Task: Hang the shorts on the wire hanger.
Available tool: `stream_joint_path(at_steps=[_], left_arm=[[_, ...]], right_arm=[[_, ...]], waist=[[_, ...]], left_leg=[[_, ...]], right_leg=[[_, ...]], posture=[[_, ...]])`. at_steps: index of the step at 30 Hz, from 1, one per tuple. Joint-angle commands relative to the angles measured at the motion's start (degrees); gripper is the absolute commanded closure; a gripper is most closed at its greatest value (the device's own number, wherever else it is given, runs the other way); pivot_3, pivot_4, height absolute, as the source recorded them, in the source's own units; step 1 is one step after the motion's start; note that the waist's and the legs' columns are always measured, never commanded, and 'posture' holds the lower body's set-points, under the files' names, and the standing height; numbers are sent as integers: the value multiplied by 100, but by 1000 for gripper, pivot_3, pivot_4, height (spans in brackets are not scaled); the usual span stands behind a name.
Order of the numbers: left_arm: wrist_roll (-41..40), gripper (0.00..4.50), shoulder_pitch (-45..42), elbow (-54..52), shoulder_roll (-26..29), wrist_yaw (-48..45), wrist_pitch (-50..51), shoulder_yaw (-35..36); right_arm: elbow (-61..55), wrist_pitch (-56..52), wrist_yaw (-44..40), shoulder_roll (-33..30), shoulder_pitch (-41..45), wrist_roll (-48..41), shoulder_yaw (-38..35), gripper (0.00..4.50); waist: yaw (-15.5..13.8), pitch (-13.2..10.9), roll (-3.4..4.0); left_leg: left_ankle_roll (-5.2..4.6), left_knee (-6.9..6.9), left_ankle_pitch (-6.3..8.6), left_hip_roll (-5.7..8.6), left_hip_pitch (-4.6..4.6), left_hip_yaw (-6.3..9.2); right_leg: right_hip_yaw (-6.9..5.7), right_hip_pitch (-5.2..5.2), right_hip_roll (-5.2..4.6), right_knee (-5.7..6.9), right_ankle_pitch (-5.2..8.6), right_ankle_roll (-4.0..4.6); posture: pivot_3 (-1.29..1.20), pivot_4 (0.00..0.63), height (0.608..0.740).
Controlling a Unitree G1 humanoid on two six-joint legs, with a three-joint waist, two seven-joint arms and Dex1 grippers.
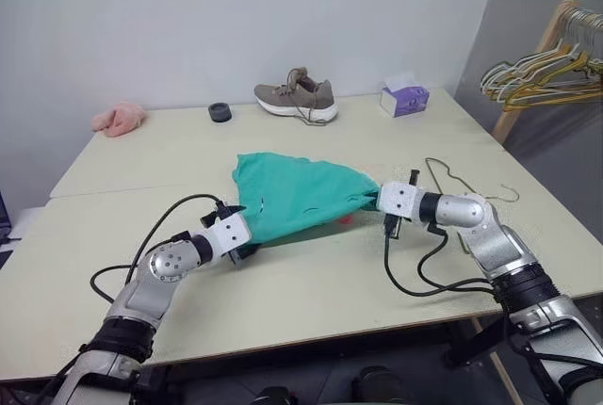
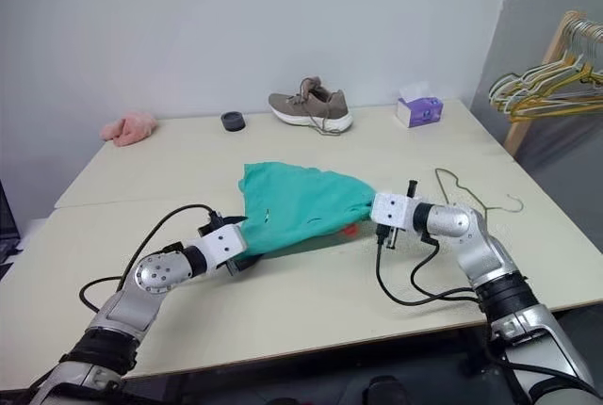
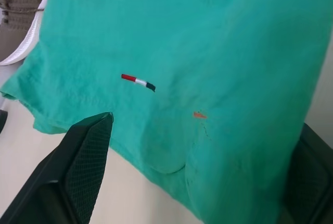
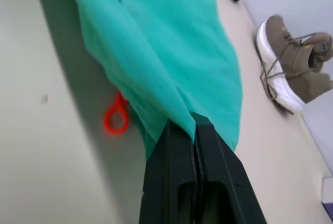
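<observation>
The teal-green shorts (image 1: 297, 193) lie spread in the middle of the table, with a small red, white and dark tag (image 3: 138, 82) on the fabric. My right gripper (image 4: 193, 123) is shut on their right corner and holds it a little above the tabletop. An orange loop (image 4: 117, 117) hangs from the shorts below that corner. My left gripper (image 3: 205, 122) is open at the shorts' near left edge, with the cloth between its fingers (image 3: 86, 153). The wire hanger (image 1: 454, 177) lies flat on the table just behind my right wrist.
Along the back of the table (image 1: 283, 301) are a pink fuzzy cloth (image 1: 118, 119), a small black round thing (image 1: 220, 111), a brown shoe (image 1: 297, 97) and a purple tissue box (image 1: 404, 98). A wooden rack with yellow and silver hangers (image 1: 542, 75) stands at the far right.
</observation>
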State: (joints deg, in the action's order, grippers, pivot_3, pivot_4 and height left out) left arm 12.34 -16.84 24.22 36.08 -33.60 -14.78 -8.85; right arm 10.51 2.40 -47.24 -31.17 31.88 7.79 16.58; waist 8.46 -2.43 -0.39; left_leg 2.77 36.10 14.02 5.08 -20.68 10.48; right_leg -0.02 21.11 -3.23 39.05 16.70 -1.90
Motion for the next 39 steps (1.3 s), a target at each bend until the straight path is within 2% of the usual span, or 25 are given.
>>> stream_joint_path(at_steps=[1,13,16,21,25,27,30,33,35,37,39], left_arm=[[95,617,-82,209,23,42,-124,-50],[23,4488,-60,122,244,65,-439,141],[-200,4488,-140,-276,427,99,-405,447],[-1284,4488,168,-1610,1310,-1028,540,1205],[-2520,4488,606,-2637,1946,-2031,1946,1812],[-3532,4488,915,-3354,2464,-2749,3108,2245],[-4601,4488,890,-3879,2906,-3270,4333,2536],[-4463,4488,-43,-3410,2613,-2968,4522,2057],[-3851,4488,-862,-2661,2170,-2643,4251,1515],[-3188,4488,-1691,-1634,1660,-2278,3893,1054],[-2498,4488,-2621,-224,1175,-1838,3299,685]], right_arm=[[-505,-415,-160,5,64,-294,-238,4500],[-1118,-621,-637,-157,-303,-509,-131,4500],[-1389,-486,-1075,-292,-437,-749,-56,4500],[-1806,-610,-1908,-481,-370,-1360,-42,4500],[-2325,-1186,-2713,-885,-366,-2087,-120,4500],[-2606,-1805,-3178,-1249,-241,-2652,-272,4500],[-2490,-2422,-3575,-1563,171,-3085,-343,4500],[-1469,-2819,-3546,-1338,886,-2979,-197,4500],[-259,-2589,-3407,-1029,1499,-2485,5,4500],[1210,-2152,-3146,-619,2229,-1961,159,4500],[2771,-1335,-2676,-189,3008,-1356,316,4500]], waist=[[1,8,0],[3,8,-1],[-7,8,-2],[2,0,-23],[-46,-4,-14],[-55,-11,-17],[-72,-31,-18],[-136,-44,5],[-195,-48,12],[-210,-50,19],[-204,-50,18]], left_leg=[[0,0,0,0,0,-1],[0,0,0,3,-7,1],[0,-1,1,2,-9,5],[1,-3,2,-11,-16,3],[0,-7,3,-12,-15,-4],[-2,-7,4,-13,-16,-5],[-2,-5,5,-22,-20,-8],[-2,-4,5,-30,7,-4],[-1,-5,4,-48,37,-11],[-1,-7,4,-65,92,-29],[0,-6,0,-65,98,-47]], right_leg=[[1,0,0,0,0,0],[1,8,-2,-3,0,-1],[-2,8,-2,-4,1,-1],[-4,18,6,-3,1,-1],[1,18,5,-7,2,0],[-1,17,5,-8,3,0],[-10,18,8,-7,7,7],[-31,2,9,-6,8,10],[-52,-22,11,-4,9,16],[-67,-88,14,-4,1,27],[-65,-93,20,2,-7,29]], posture=[[-200,0,740],[-192,0,740],[-192,0,740],[-137,0,740],[-130,0,740],[-115,0,740],[-111,0,740],[-117,0,740],[-116,0,740],[-118,0,740],[-121,0,740]])
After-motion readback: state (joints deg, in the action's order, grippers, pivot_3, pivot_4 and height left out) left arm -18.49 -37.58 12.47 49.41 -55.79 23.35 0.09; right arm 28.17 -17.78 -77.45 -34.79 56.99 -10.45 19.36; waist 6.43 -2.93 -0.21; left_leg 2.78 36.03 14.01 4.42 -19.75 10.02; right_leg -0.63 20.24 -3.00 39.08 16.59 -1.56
